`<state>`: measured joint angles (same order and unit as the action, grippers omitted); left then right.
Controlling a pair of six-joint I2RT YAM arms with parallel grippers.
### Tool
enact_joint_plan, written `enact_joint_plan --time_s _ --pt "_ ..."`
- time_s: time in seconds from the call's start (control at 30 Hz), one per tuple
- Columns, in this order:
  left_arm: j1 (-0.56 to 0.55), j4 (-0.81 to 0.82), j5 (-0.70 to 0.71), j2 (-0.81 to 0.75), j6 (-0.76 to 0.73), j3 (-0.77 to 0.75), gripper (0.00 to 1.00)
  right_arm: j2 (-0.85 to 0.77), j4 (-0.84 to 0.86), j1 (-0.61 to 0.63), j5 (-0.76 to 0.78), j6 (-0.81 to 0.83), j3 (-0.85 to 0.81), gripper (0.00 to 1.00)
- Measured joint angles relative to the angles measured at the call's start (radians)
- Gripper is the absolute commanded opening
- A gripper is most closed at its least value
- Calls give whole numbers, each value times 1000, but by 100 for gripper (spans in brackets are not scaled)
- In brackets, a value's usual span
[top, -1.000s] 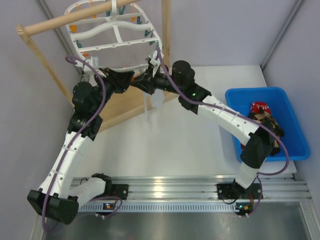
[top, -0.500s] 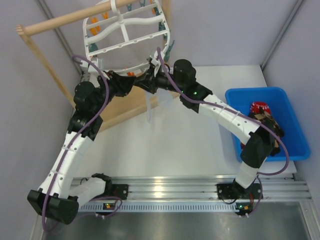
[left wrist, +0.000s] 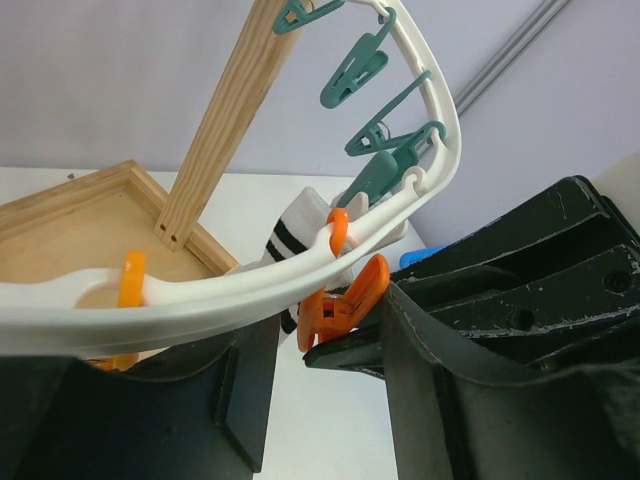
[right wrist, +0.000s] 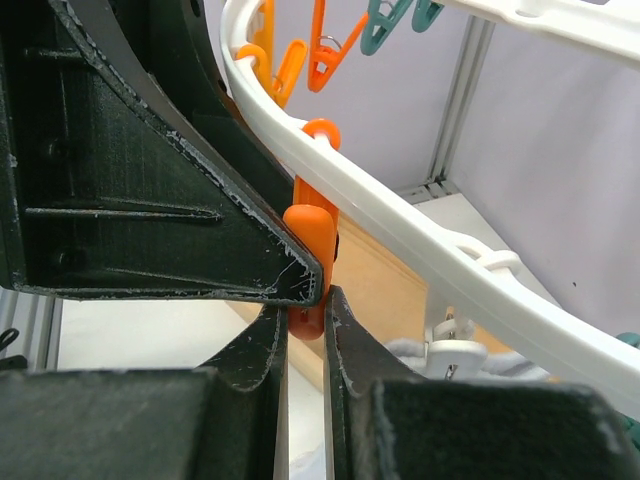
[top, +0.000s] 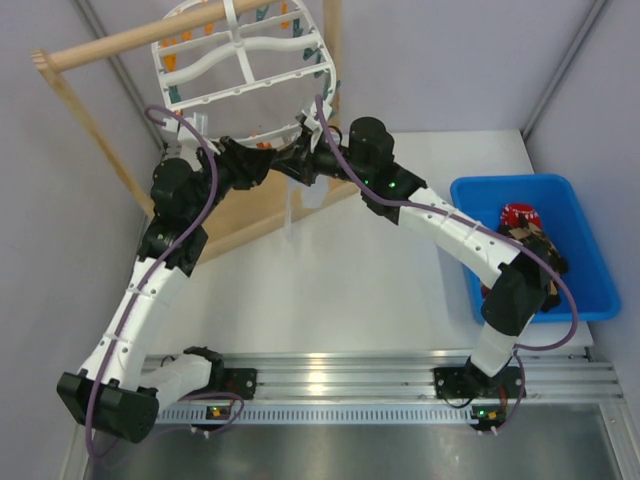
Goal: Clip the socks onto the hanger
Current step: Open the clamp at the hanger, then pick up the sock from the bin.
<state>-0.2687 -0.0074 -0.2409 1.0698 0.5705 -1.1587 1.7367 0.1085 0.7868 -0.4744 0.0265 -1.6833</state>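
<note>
The right gripper (right wrist: pixel 305 305) is pinched tight on an orange clip (right wrist: pixel 308 245) under the near rim of the hanger (right wrist: pixel 400 225). The left gripper (left wrist: pixel 322 340) faces it with jaws apart around the same clip. The white sock with dark bands (left wrist: pixel 292 222) hangs lengthwise downward just beyond the clip, between the two arms

A white table (top: pixel 340 290) is seen; a blue bin (top: pixel 510 182) is set on it at three o'clock, a wooden tray (top: pixel 250 215) at eleven.
</note>
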Motion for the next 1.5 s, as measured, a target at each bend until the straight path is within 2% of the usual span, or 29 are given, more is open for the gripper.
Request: enact_joint_plan --time_s 0.17,0.3,0.33,0.37,0.43,0.47,0.53,0.57,0.6,0.67,0.7,0.77,0.8,0.93,1.1,1.27,1.37,1.5 --pt "0 9 10 2 18 -1 50 0 0 0 -4 0 0 0" --pt "0 17 11 2 28 -1 45 0 0 0 -7 0 1 0" --pt "-1 18 11 2 29 -1 42 0 0 0 -7 0 1 0" --pt "-2 20 11 2 31 -1 33 0 0 0 -7 0 1 0" --pt "-3 23 15 3 29 -1 24 0 0 0 -6 0 1 0" --pt "-3 23 19 3 29 -1 12 0 0 0 -6 -1 1 0" --pt "0 23 29 4 25 -1 1 0 -1 -2 -5 -4 1 1" --pt "1 23 31 4 21 -1 0 0 -2 -3 -5 -4 1 7" --pt "1 23 34 4 21 -1 0 0 -4 -4 -5 -4 1 22" --pt "1 23 39 6 26 -1 0 -2 -5 -5 -8 -3 2 38" --pt "1 24 45 8 31 -1 0 -5 -10 -5 -16 -2 8 50" --pt "2 24 49 9 38 -1 0 -23 -29 -10 -29 4 34 62" --pt "2 24 49 9 42 -1 0 -34 -42 -11 -37 2 44 77" --pt "2 27 49 10 53 -1 0 -97 -85 -59 -81 -8 105 92" --pt "2 31 48 13 59 0 0 -222 -150 -212 -133 -20 190 94" --pt "2 36 48 16 54 3 0 -333 -304 -418 -200 67 223 84" --pt "2 38 47 20 51 3 0 -394 -398 -612 -253 138 285 72" --pt "3 41 47 19 51 6 0 -406 -560 -896 -285 257 323 67"
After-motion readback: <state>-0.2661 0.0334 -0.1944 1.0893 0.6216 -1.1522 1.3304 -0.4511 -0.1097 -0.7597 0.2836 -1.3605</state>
